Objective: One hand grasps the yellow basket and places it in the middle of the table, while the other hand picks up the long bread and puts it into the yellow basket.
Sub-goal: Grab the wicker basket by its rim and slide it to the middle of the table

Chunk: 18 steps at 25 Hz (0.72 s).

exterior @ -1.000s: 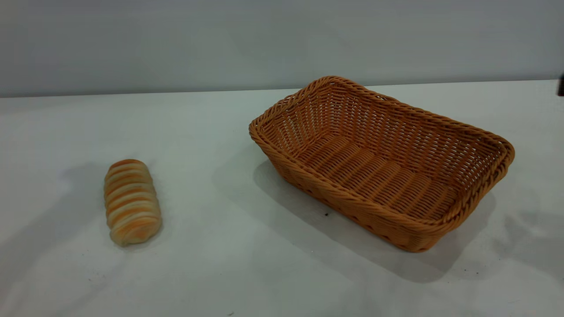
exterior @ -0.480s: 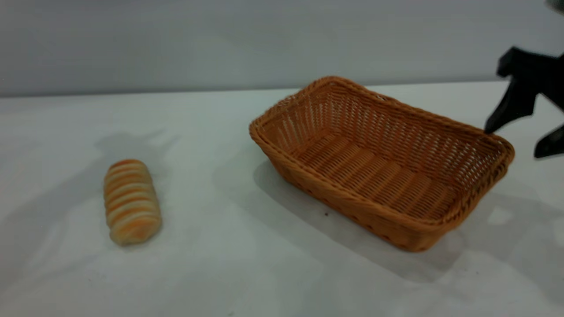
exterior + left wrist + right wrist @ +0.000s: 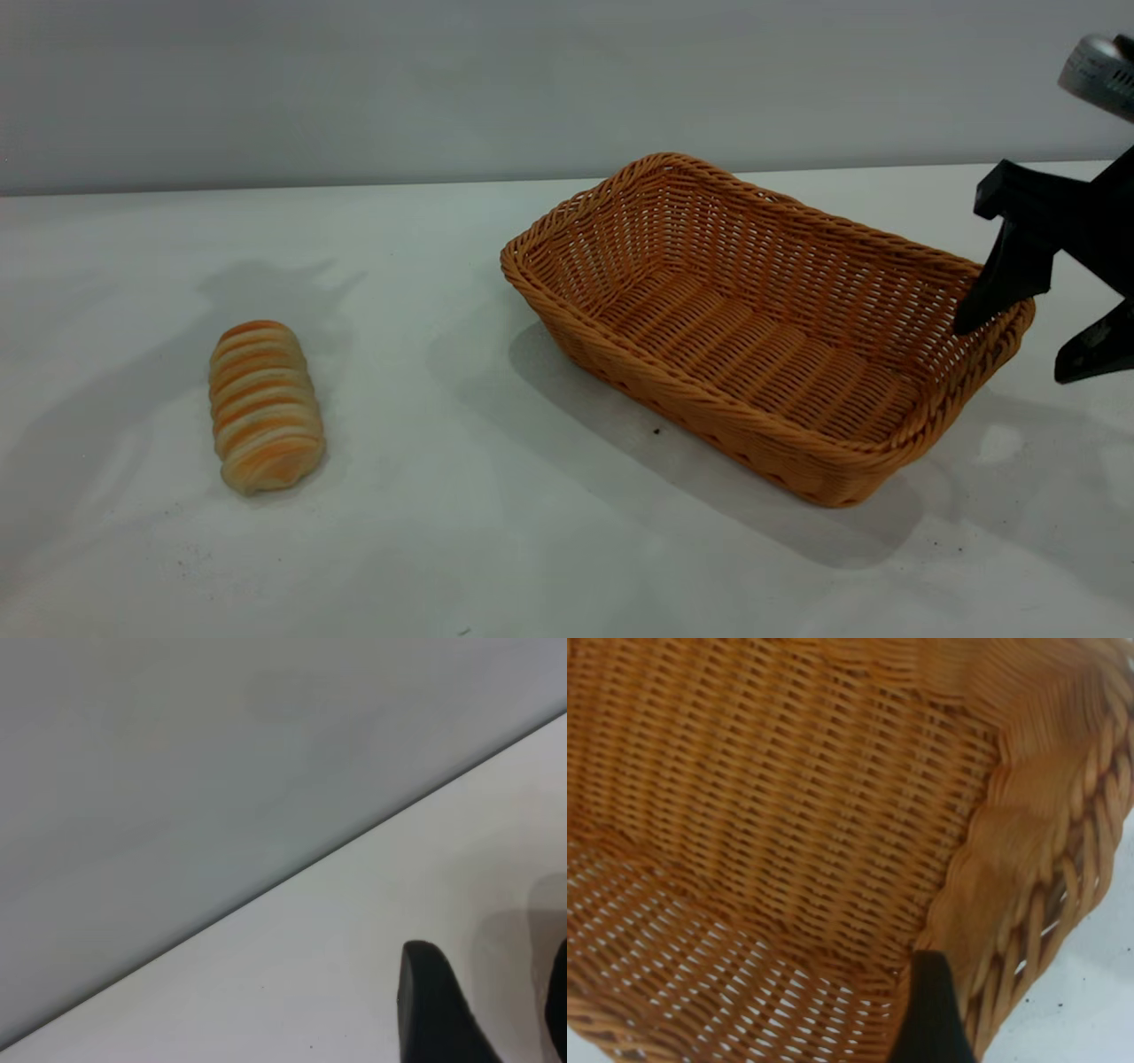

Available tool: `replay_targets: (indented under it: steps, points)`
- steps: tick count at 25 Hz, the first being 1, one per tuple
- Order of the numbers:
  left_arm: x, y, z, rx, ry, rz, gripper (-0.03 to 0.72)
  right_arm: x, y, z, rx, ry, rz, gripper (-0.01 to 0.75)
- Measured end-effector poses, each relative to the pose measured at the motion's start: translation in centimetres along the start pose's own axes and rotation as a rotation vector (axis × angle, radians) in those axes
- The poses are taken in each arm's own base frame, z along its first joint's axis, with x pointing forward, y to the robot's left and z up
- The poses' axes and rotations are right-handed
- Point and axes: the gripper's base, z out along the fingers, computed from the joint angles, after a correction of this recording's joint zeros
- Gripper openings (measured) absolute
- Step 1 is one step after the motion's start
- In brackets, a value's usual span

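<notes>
The long bread [image 3: 265, 406] lies nearest, flat on the table [image 3: 461, 532] and well apart from the yellow basket [image 3: 762, 328], off toward the left arm's side. The basket sits on the table, nothing in it. At its right-hand end the right gripper [image 3: 1028, 341] straddles the braided rim, fingers spread, one tip inside the wall, the other outside. The left gripper [image 3: 496, 1005] hangs over bare table; it is partly open.

Basket [image 3: 771, 354]: woven wicker, ribbed, braided rim, slight sheen. Bread [image 3: 264, 405]: ridged crust, matt. Table [image 3: 443, 549]: smooth, matt white. Right gripper [image 3: 1032, 341]: matt black plastic.
</notes>
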Motion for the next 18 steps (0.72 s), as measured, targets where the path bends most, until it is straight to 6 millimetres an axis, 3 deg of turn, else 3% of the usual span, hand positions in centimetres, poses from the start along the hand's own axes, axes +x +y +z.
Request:
replay_targets:
  steps: [18]
  points:
    - [0.0, 0.0, 0.0, -0.003, -0.001, -0.001, 0.383, -0.2, -0.3, 3.3, -0.007, 0.051, 0.010, 0.583]
